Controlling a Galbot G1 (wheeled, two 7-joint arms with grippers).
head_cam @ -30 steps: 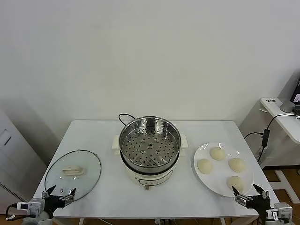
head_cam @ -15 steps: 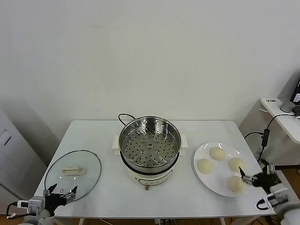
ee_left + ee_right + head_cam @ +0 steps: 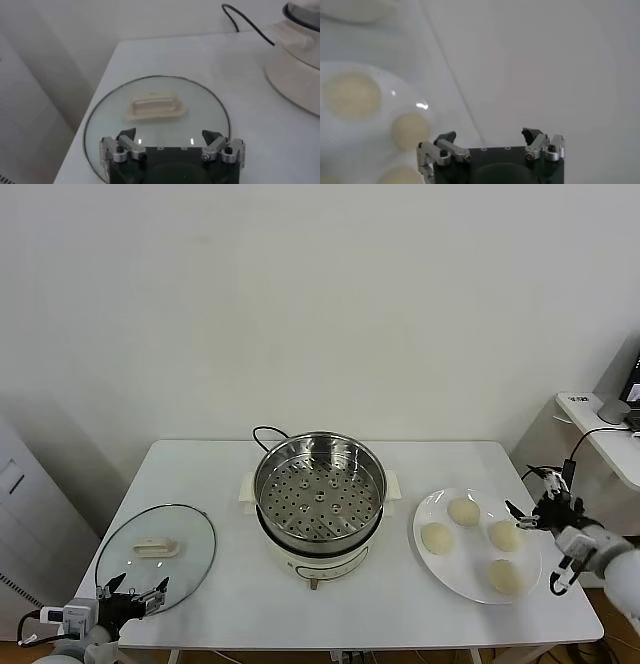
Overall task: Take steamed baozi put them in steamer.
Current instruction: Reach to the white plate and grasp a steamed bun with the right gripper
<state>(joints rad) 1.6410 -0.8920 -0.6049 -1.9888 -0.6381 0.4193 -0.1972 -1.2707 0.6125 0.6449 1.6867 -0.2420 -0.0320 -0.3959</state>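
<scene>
Lab-like room: bare white wall (image 3: 320,304), white table (image 3: 230,584), side desk (image 3: 605,439) with cable

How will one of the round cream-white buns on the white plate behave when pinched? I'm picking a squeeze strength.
The round cream-white buns look smooth and puffy, so probably soft, light and easily dented. Their domed shape suggests one may roll or slide on the glossy flat white plate if nudged. The open right tool should likely close gently.

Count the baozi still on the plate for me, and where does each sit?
4 round cream-white baozi, all on the flat white round plate: one at the back, one on the steamer side, one on the right, one nearest the front. None looks hidden.
</scene>
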